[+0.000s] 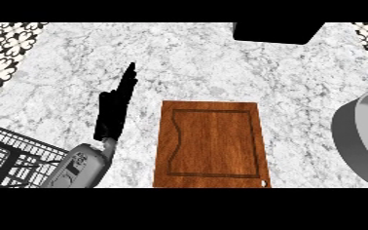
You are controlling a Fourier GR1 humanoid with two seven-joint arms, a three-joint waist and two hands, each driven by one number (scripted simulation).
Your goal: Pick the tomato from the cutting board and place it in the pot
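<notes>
I see no tomato anywhere: the cutting board (211, 143) lies bare, and only the pot's grey rim (351, 139) shows at the right edge. My left hand (117, 106) rests beside the board, fingers straight, holding nothing; my right hand is out of view. If the tomato has missed the pot, I risk calling this done wrongly.

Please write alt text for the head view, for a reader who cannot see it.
A wooden cutting board lies on a marble counter with no tomato visible. The left robot hand rests beside it, fingers straight; a grey pot shows at the right edge.
</notes>
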